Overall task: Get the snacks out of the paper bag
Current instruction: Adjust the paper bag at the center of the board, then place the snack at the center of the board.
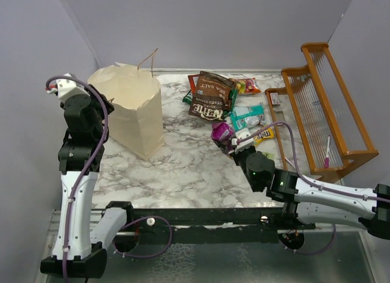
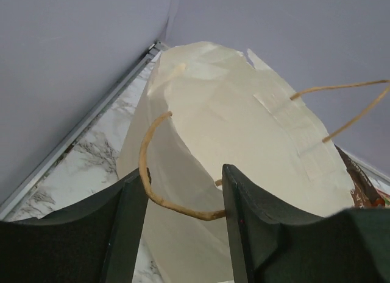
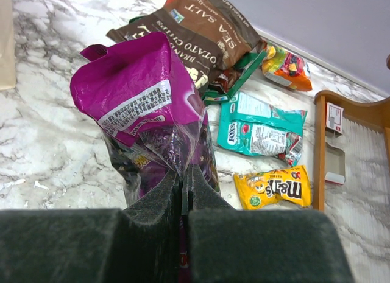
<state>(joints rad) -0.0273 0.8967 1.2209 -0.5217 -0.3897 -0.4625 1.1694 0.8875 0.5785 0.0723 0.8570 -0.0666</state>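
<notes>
Right gripper (image 3: 183,179) clamped on lower edge of purple bag (image 3: 143,106), glossy crinkled foil held upright over marble table (image 3: 49,155); probably about to join pile. Beyond: yellow M&M's pack (image 3: 274,187), teal packet (image 3: 259,131), brown chip bag (image 3: 201,27) lying flat, already out. Far left: left gripper (image 2: 183,198) spread apart, thin tan handle (image 2: 152,173) looped between fingers, likely to steady stiff cream paper bag (image 2: 244,131), which stands upright.

High rear top view; left wrist close above paper bag (image 2: 244,131), right wrist close behind purple bag (image 3: 146,94).
</notes>
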